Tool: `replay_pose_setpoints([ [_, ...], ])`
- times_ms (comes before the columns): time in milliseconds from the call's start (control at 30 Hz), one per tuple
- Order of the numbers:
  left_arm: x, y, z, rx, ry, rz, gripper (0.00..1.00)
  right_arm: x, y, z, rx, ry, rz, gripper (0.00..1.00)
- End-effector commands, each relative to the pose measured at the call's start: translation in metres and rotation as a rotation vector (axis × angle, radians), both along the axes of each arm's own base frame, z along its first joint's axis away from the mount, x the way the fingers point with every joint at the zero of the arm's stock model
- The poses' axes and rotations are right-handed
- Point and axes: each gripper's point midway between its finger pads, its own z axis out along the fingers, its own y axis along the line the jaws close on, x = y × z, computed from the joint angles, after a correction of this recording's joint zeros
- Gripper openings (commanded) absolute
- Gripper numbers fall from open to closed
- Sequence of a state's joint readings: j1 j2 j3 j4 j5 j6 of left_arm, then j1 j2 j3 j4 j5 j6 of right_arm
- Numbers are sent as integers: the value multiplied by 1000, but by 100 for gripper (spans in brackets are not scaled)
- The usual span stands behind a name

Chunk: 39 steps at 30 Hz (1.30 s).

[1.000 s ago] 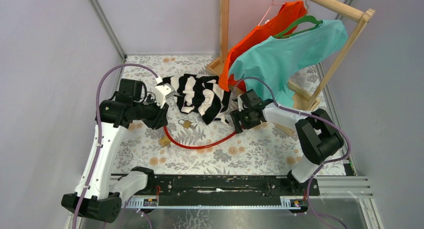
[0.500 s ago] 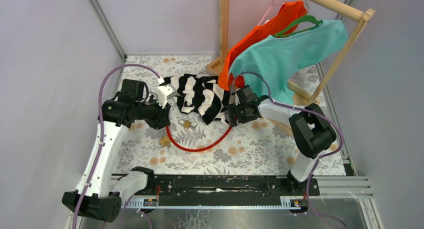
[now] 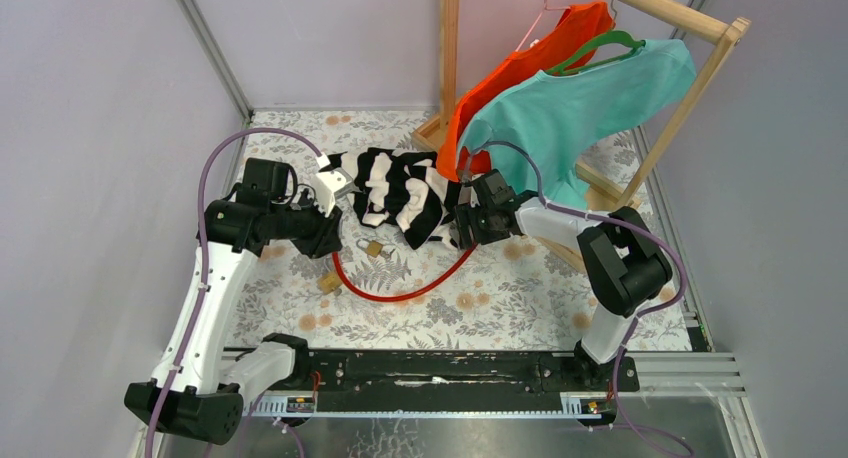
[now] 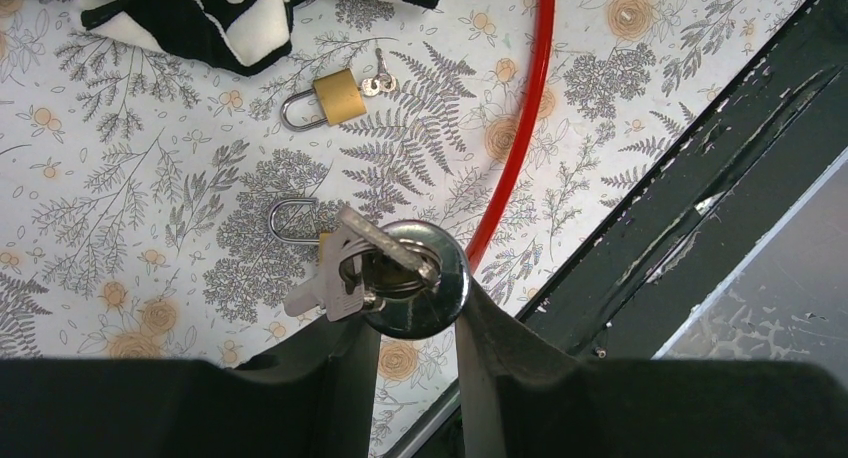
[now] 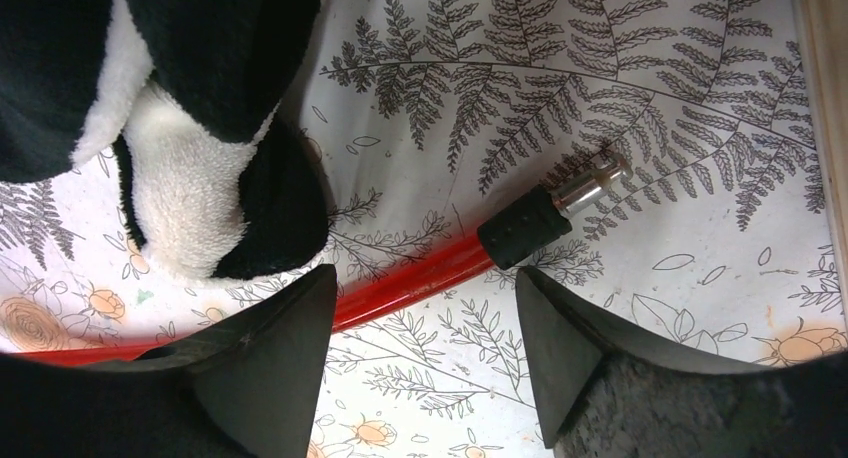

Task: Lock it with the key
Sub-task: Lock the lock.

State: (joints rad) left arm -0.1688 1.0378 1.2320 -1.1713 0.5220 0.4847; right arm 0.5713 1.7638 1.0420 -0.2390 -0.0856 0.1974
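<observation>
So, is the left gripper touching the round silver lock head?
Touching. The left wrist view shows the left gripper pinching the round silver lock head from both sides.

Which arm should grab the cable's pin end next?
Right. Its open gripper straddles the red cable just short of the pin end; the left gripper is shut on the lock head with keys.
</observation>
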Motion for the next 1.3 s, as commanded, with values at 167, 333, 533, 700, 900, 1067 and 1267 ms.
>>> replay_pose_setpoints([
  [167,8,-9,9,-39,-77,-44,0,10,-3,-11,-60,-18,-28,68],
  [333,10,-13,9,-62,-85,-52,0,8,-7,-25,-119,-4,-1,59],
  [533,15,-23,16,-118,-114,-75,0,9,-19,-34,-188,-12,18,47],
  [700,19,-31,18,-152,-120,-97,0,7,-27,-36,-224,-26,33,33],
  [900,27,-39,9,-181,-119,-118,0,3,-32,-27,-221,-50,55,21],
  [1067,38,-47,1,-222,-129,-118,0,5,-30,-12,-190,-103,65,10],
  [1267,50,-51,-7,-230,-123,-116,0,9,-15,26,-83,-218,116,0],
])
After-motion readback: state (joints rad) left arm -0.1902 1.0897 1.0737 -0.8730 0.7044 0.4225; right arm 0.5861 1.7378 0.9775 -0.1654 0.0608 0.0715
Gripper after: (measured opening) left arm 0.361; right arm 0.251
